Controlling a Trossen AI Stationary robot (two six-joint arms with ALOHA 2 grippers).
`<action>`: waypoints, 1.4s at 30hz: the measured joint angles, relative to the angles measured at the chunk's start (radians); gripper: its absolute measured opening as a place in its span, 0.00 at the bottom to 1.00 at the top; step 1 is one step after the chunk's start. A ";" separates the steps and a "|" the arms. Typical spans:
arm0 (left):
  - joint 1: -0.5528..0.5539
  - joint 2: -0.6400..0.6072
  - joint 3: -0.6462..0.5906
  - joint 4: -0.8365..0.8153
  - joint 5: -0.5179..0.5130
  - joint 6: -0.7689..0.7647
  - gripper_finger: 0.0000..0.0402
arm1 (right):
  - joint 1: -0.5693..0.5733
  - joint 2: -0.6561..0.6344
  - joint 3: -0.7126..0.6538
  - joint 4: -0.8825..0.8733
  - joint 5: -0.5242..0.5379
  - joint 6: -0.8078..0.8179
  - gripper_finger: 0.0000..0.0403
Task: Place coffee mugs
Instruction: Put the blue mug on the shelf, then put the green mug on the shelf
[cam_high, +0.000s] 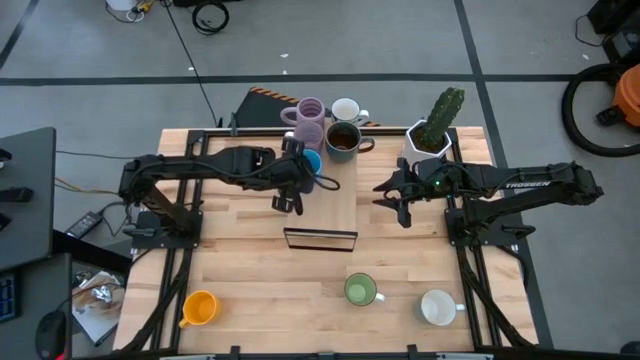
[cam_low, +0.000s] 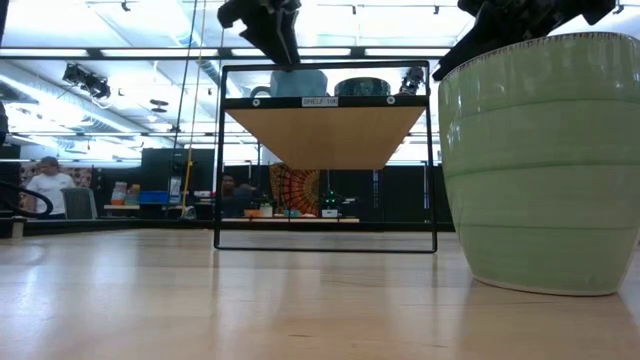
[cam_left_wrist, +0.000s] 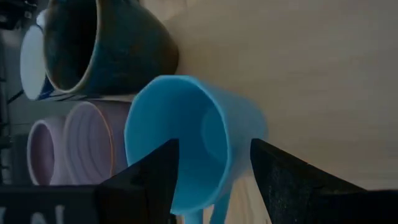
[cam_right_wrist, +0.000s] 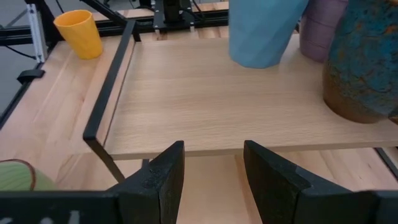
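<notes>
Orange mug (cam_high: 200, 307) alone at seven o'clock on the table. Left gripper (cam_high: 291, 203) over the shelf (cam_high: 335, 210), fingers (cam_left_wrist: 283, 180) apart astride the blue mug's (cam_left_wrist: 186, 140) rim. Two lilac mugs (cam_high: 309, 120), white mug (cam_high: 345, 109) and brown mug (cam_high: 342, 141) bunched at twelve. Green mug (cam_high: 360, 290) at six. Right gripper (cam_high: 398, 205) part open, empty. Second white mug (cam_high: 438, 307) at five.

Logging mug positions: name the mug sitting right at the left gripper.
The blue mug on the shelf, right at the left gripper; the lilac, white and brown mugs stand behind it, the others down on the table.
</notes>
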 joint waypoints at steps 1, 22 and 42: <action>-0.001 0.005 0.000 0.008 -0.008 0.002 0.51 | 0.000 0.000 0.000 0.000 -0.006 0.000 0.43; 0.026 0.010 0.000 0.015 -0.043 -0.005 0.44 | 0.000 0.000 0.000 0.002 -0.007 0.004 0.43; -0.067 -0.075 0.000 -0.014 0.023 -0.187 0.44 | 0.148 0.066 0.101 -0.181 0.115 0.079 0.42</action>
